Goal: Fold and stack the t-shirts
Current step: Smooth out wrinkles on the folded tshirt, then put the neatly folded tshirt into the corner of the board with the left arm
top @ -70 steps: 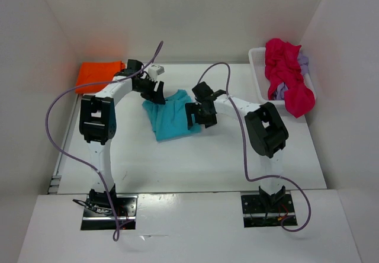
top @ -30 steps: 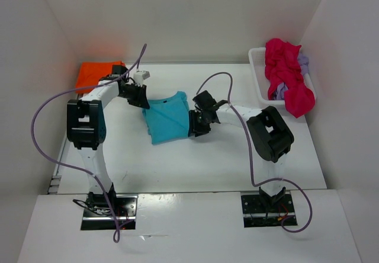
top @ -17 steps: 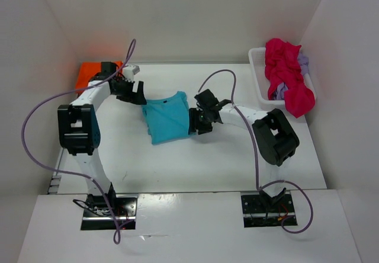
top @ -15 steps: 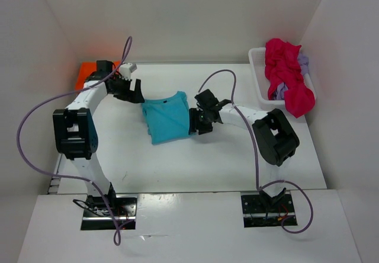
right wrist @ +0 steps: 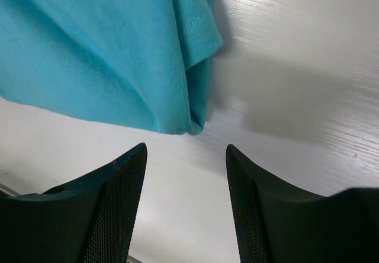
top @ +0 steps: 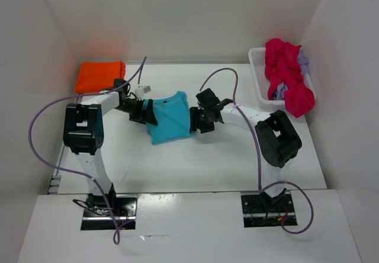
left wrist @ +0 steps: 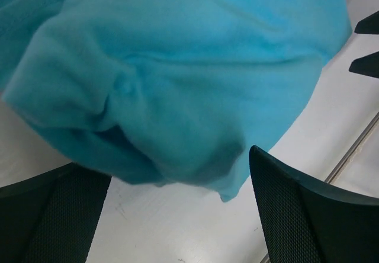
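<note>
A folded teal t-shirt (top: 170, 118) lies mid-table between both grippers. My left gripper (top: 148, 112) is open at its left edge; in the left wrist view the teal cloth (left wrist: 177, 73) bulges just ahead of the spread fingers (left wrist: 308, 215), above bare table. My right gripper (top: 195, 121) is open at the shirt's right edge; in the right wrist view the shirt's hem corner (right wrist: 195, 67) lies just beyond the empty fingertips (right wrist: 112, 198). A folded orange t-shirt (top: 99, 76) lies at the back left.
A white basket (top: 260, 88) at the back right holds crumpled magenta (top: 287, 76) and lavender shirts. White walls enclose the table on three sides. Purple cables arch over both arms.
My left gripper swung out toward the orange shirt at the back left, then came back to the teal shirt's left edge. The right gripper stayed at the shirt's right edge. The teal shirt lies flatter.
</note>
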`<control>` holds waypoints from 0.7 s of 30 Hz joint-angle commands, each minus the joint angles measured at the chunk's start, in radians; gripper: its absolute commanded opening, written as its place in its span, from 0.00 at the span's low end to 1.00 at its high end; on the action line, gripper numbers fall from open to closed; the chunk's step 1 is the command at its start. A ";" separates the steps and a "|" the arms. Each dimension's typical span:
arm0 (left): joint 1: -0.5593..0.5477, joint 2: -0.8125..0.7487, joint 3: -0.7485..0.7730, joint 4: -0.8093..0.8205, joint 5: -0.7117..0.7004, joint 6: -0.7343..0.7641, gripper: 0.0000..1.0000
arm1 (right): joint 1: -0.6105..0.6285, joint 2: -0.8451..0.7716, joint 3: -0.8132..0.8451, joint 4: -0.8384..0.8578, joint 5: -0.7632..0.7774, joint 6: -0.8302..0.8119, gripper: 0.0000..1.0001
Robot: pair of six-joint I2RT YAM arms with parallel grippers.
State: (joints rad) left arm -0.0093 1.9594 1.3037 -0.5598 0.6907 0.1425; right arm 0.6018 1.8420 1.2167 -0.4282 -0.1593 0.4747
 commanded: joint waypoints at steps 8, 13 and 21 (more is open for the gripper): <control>-0.060 0.200 0.045 -0.006 0.006 -0.064 1.00 | 0.009 -0.130 0.016 -0.055 0.075 -0.004 0.62; -0.060 0.272 0.090 -0.029 0.043 -0.064 0.54 | 0.009 -0.170 0.026 -0.076 0.107 -0.004 0.62; -0.008 0.218 0.155 -0.038 0.024 -0.020 0.00 | -0.020 -0.198 0.035 -0.113 0.138 -0.004 0.62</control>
State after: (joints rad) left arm -0.0456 2.1765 1.4406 -0.5743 0.8684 0.0494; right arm 0.5953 1.6897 1.2179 -0.5117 -0.0570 0.4747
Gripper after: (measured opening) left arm 0.033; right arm 0.615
